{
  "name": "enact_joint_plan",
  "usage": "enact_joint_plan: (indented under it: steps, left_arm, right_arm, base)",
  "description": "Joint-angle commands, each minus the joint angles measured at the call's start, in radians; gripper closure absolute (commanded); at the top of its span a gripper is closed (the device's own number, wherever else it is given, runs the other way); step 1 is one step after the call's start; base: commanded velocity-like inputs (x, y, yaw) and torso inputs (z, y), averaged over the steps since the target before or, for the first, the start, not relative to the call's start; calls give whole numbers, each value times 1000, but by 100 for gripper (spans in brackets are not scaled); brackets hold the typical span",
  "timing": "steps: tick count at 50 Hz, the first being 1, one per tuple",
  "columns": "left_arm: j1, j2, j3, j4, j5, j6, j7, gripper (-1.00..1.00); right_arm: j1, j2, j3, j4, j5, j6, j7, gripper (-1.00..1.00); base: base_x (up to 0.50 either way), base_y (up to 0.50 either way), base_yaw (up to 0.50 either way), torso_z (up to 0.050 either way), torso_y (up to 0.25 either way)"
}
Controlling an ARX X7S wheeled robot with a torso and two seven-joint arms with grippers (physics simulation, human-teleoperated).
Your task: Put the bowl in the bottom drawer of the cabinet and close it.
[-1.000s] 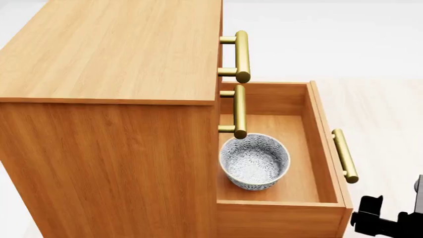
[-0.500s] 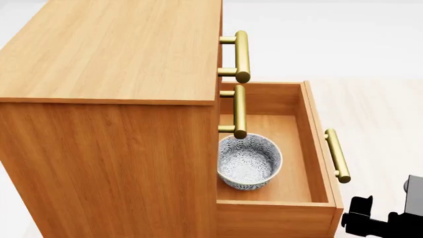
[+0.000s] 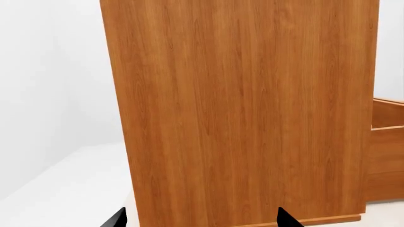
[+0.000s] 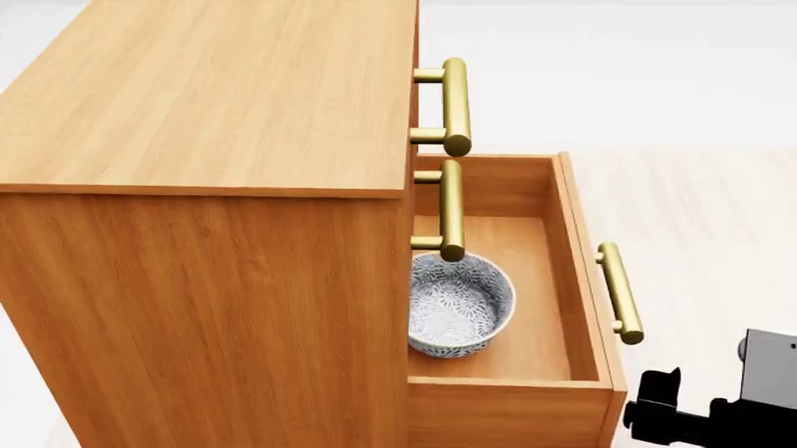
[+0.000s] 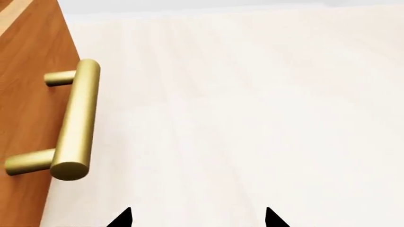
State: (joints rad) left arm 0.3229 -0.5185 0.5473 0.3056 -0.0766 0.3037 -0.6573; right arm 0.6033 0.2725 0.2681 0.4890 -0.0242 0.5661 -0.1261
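head view: bowl (image 4: 458, 303) in bottom drawer (image 4: 548, 280), right tool (image 4: 673, 420) apart, empty, beside.

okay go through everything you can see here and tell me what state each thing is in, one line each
bowl: upright, empty, resting inside the bottom drawer.
bottom drawer: partly open, not yet shut.
middle drawer handle: its drawer is closed.
top drawer handle: its drawer is closed.
cabinet: upright, nothing on top.
right hand: open, empty, against the bottom drawer's front, pushing it shut.
left hand: open, empty, facing the cabinet's side.
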Motion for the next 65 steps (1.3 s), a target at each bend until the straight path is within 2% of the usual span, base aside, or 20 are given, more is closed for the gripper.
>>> enact_joint_plan:
  steps: [1, 65]
  left_arm:
    - [-1, -2, 0, 1, -2, 0, -1, -100]
    - [-5, -4, 6, -6, -6, 9, -7, -100]
  right_arm:
    - [3, -19, -18, -1, 11, 7, -3, -100]
    - [-6, -66, -88, -50, 27, 33, -5, -100]
  base:
    - [0, 0, 0, 0, 0]
    - [0, 0, 0, 0, 0]
